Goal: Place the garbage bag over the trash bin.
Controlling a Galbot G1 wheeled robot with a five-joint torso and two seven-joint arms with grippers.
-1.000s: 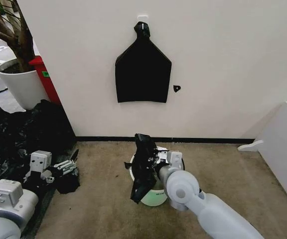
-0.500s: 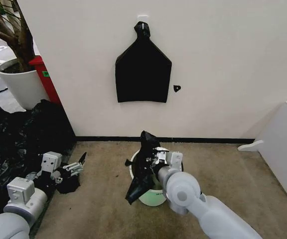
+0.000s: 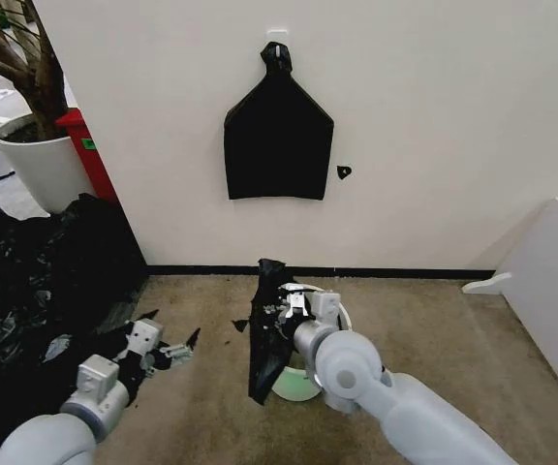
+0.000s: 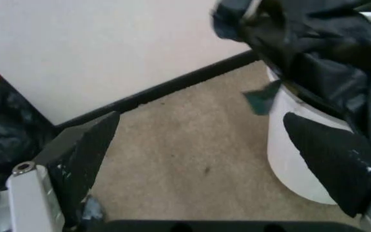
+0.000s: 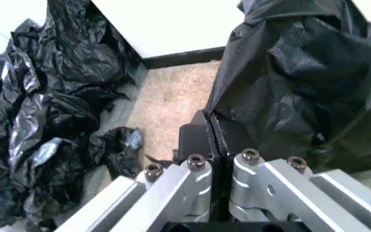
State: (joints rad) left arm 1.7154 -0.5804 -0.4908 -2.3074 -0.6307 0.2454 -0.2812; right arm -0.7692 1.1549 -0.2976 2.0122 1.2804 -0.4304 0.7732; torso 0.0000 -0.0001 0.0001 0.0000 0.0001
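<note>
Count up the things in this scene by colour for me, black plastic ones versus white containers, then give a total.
Black plastic: 3, the garbage bag, the flat bundle on the wall, the sheeting heap.
White containers: 2, the trash bin, the plant pot.
Total: 5.

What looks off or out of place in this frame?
The trash bin is upright, but the garbage bag, pinched in the right gripper, hangs bunched down one side instead of lining the rim. The left gripper is open, apart.
</note>
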